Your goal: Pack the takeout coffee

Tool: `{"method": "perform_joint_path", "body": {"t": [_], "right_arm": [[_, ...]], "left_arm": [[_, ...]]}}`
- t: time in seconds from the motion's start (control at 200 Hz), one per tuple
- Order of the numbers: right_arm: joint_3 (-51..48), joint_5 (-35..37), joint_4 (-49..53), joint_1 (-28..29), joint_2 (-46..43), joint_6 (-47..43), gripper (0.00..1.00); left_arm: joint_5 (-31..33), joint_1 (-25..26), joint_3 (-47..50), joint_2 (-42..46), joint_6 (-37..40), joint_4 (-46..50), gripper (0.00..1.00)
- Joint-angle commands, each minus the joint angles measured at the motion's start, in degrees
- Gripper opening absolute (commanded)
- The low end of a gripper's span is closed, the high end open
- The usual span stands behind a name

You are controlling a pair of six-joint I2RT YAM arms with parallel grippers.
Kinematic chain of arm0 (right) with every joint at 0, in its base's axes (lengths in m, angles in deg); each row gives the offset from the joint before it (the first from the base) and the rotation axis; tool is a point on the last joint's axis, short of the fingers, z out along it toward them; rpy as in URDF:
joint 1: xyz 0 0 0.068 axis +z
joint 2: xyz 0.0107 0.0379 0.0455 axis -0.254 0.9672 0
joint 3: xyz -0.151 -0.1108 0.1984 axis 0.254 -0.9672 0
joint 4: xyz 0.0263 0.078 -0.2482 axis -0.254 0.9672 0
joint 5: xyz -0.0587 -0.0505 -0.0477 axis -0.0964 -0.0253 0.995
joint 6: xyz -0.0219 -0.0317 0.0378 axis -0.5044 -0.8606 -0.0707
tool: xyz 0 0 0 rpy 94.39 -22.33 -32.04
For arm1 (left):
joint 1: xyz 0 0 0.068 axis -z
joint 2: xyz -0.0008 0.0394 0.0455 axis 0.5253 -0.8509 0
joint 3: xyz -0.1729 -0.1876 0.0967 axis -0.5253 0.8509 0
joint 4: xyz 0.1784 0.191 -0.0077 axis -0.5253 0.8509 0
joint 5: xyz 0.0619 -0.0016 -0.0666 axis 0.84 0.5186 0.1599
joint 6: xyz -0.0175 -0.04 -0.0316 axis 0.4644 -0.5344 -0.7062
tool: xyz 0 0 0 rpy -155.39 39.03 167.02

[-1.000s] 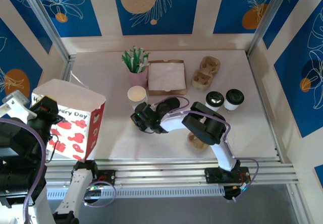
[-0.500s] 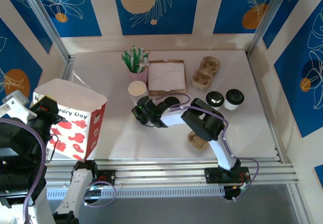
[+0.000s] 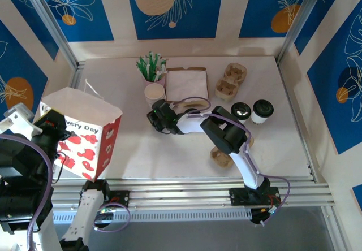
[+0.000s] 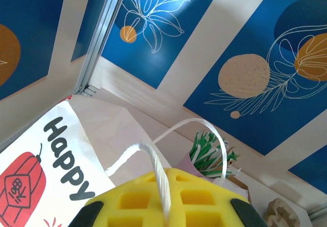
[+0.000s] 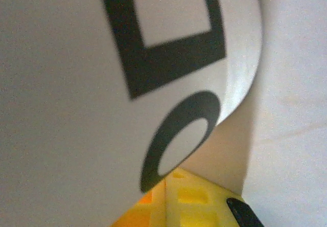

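Left jaws clamped on the bag's (image 3: 85, 142) white handle (image 4: 153, 158), with the bag upright at the table's (image 3: 141, 155) left edge. Right jaws are shut tight, nosed up just beside the lidless cup (image 3: 153, 92), its printed wall (image 5: 76, 84) right at the lens. One coffee (image 3: 240, 111) and a second coffee (image 3: 262, 109) stand side by side, well to the right
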Motion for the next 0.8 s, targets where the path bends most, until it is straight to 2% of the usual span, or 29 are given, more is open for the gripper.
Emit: {"method": "perform_joint_path", "body": {"t": [0.0,0.205,0.51,0.665,0.795], "right_arm": [[2.06,1.73,4.13,-1.07,1.86,-3.28,0.0],[-1.56,-0.36,2.83,0.24,-2.28,-8.42,0.0],[-15.1,-3.35,-2.41,2.84,-14.23,-12.11,0.11],[-21.67,-2.93,-0.64,3.72,-22.26,-14.66,0.13],[-28.51,0.78,2.5,4.84,-30.81,-15.78,0.16]], "left_arm": [[-0.52,0.68,0.45,0.68,1.18,-1.94,0.0],[-1.56,0.64,0.37,0.84,0.72,-1.84,0.0],[-7.32,0.63,1.27,1.15,-2.6,-3.39,0.0],[-13.97,0.64,3.22,1.37,-4.93,-6.63,0.0],[-25.44,0.63,9.56,2.72,-9.85,-15.31,0.0]]}}
